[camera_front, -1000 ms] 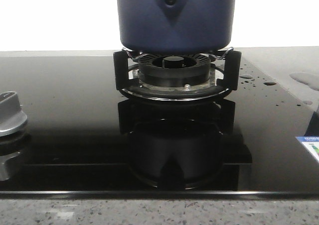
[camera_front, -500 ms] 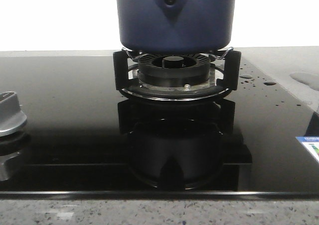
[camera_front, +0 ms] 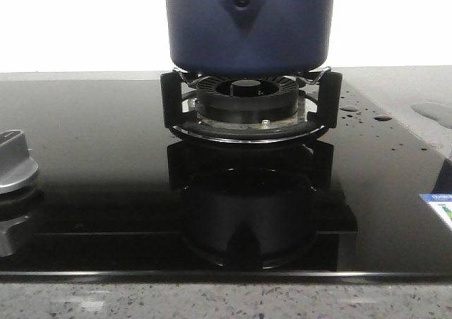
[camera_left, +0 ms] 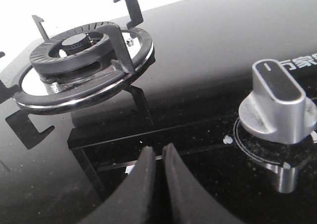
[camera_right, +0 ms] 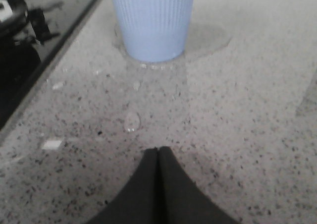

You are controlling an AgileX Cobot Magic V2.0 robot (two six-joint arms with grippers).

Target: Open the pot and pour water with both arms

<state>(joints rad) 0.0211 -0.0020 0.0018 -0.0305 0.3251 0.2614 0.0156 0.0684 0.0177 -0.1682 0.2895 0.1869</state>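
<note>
The dark navy pot (camera_front: pixel 248 29) stands on the burner's black supports at the top centre of the front view; its top is cut off by the frame. Water shows as small drops (camera_front: pixel 349 109) and a puddle (camera_front: pixel 432 113) to the right of the pot, and as a puddle (camera_right: pixel 208 38) and a drop (camera_right: pixel 132 121) on the counter in the right wrist view. My left gripper (camera_left: pixel 159 149) is shut and empty, low over the black glass cooktop. My right gripper (camera_right: pixel 158 150) is shut and empty over the speckled counter. Neither gripper shows in the front view.
A bare burner ring (camera_left: pixel 74 50) with black supports lies ahead of my left gripper, and a silver knob (camera_left: pixel 277 102) beside it. The knob (camera_front: pixel 14 160) sits at the cooktop's left. A light blue ribbed cup (camera_right: pixel 151 21) stands ahead of my right gripper, beside the cooktop's edge (camera_right: pixel 29 60).
</note>
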